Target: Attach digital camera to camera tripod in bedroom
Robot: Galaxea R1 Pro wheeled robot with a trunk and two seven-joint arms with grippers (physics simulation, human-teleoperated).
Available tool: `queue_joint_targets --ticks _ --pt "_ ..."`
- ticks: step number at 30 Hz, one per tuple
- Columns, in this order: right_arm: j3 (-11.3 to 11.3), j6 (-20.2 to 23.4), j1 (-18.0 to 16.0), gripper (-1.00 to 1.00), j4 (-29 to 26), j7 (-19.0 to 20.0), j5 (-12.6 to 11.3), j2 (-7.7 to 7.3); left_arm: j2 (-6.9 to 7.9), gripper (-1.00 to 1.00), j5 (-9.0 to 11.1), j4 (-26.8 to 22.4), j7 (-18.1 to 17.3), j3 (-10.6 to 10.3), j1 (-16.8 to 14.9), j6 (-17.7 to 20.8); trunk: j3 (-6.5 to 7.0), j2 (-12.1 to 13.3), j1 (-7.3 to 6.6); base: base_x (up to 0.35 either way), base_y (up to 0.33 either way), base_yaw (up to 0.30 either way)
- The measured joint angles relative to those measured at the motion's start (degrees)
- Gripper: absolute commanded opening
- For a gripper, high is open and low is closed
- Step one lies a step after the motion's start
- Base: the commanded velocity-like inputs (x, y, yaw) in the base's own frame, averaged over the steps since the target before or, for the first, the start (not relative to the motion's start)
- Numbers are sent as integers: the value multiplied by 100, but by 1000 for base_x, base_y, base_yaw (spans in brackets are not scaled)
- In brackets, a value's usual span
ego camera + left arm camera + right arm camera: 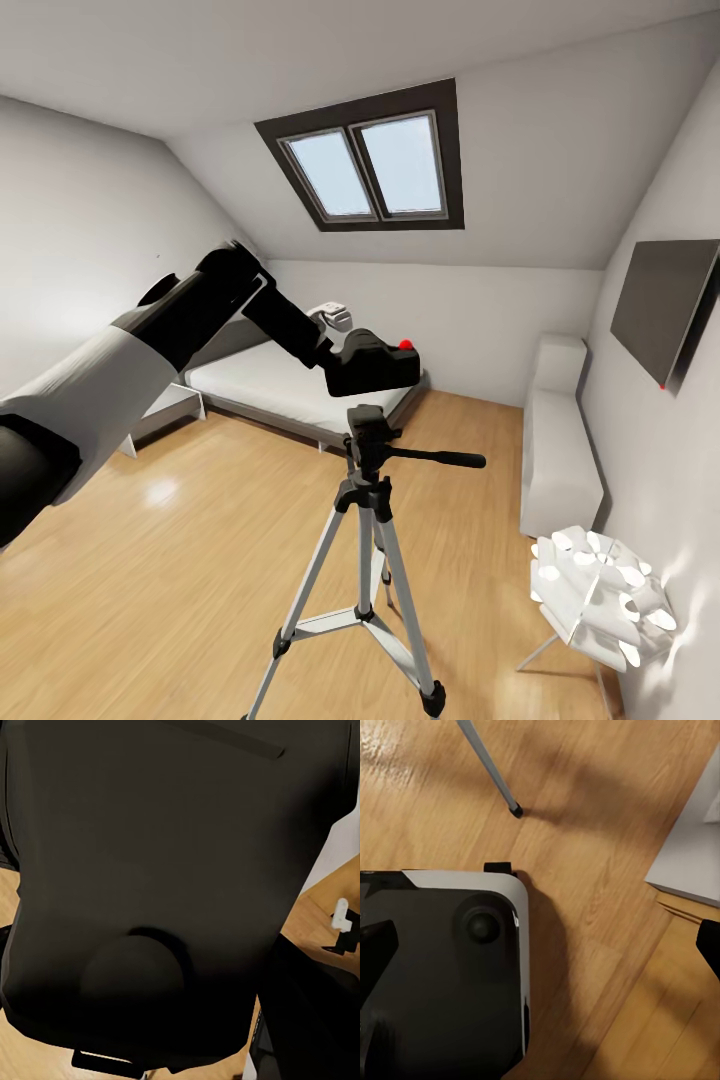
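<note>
nearby, the camera tripod [362, 560] stands on the wood floor: stiff, top-heavy looking. just above its head, the left gripper [335, 352] clamps the digital camera [373, 366] by its side; rigid, probably light, slippery-smooth. right claw: can't tell.

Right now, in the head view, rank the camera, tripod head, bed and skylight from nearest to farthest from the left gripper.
1. Camera: at the left gripper, apparently held.
2. Tripod head: just below the camera.
3. Bed: behind, on the floor.
4. Skylight: far up in the sloped ceiling.
</note>
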Motion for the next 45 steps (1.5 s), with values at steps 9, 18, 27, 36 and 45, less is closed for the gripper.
queue_joint_targets --ticks 9,18,27,36,45 --pt "62 -132 -9 100 -558 30 20 -3 15 -100 5 -3 1 0 2 0 1 0 0 0 0 0" --pt "247 -1574 -7 100 -1277 190 54 -11 19 -100 10 -3 -48 0 2 0 0 0 0 0 0 0" --pt "866 -3191 -7 100 -1333 708 89 -22 12 -100 14 -3 -341 1 2 0 0 0 0 0 0 0" --pt "902 -4001 -7 100 -1333 734 89 -79 32 -100 14 -3 -345 1 2 0 0 0 0 0 0 0" --pt "933 -4157 -7 100 -1334 742 90 -92 28 -100 15 -3 -345 1 2 0 0 0 0 0 0 0"
